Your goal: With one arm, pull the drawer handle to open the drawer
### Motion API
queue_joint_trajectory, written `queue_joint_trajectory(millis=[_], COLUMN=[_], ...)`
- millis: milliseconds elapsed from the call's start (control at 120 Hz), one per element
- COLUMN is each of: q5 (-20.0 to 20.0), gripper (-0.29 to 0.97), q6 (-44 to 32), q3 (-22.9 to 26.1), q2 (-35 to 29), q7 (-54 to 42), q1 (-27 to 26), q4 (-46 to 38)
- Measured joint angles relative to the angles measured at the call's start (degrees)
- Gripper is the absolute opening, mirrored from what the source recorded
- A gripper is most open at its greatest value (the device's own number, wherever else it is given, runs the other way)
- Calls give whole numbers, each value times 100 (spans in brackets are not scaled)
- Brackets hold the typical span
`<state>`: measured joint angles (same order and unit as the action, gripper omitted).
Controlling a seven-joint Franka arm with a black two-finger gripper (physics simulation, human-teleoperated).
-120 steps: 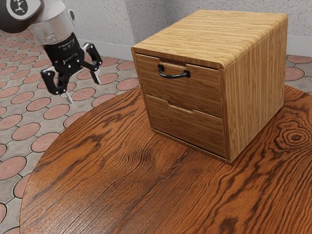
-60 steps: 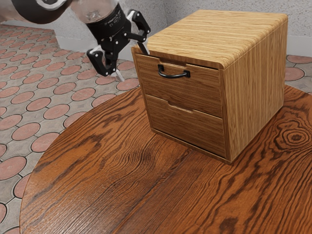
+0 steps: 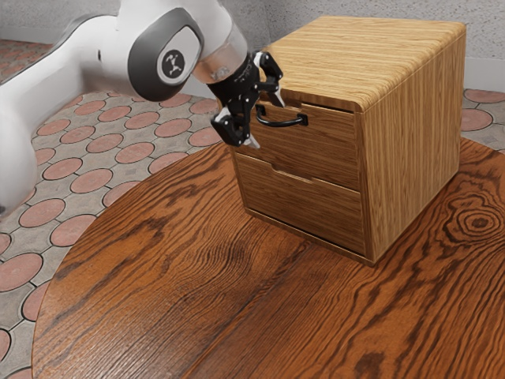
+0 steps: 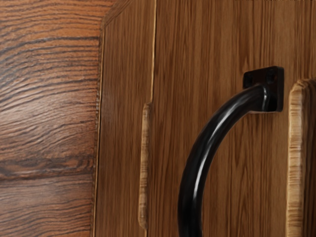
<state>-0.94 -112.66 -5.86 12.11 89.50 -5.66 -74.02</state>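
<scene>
Judging by position, the grasp is in hand: gripper point(image 3: 266, 121), upper centre, spread wide at handle point(image 3: 286, 122), nothing held; closure is needed next.

Grey speckled wall point(image 3: 268, 12) with a pale skirting board point(image 3: 481, 73), floor point(image 3: 102, 146) of round reddish tiles — grey grout between, round dark wooden table point(image 3: 197, 300)

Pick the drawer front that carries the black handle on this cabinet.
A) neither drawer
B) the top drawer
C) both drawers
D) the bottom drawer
B: the curved black handle is fixed to the top drawer, while the bottom drawer has a plain wooden front with no handle on it.
</scene>
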Motion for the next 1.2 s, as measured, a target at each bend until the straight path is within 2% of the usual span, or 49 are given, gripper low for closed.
queue_joint_trajectory(millis=[142, 308, 517, 1100, 1200], q5=[-46, -72, -107, -319, -323], gripper=[51, 33, 20, 7, 6], q6=[-372, -774, -1084, -1481, -1510], q3=[-103, -124, -124, -119, -120], q2=[-255, -283, -281, -298, -489], q7=[65, 93, 99, 85, 83], q1=[6, -3, -15, -17, -12], q4=[-494, -632, -657, -968, -1193])
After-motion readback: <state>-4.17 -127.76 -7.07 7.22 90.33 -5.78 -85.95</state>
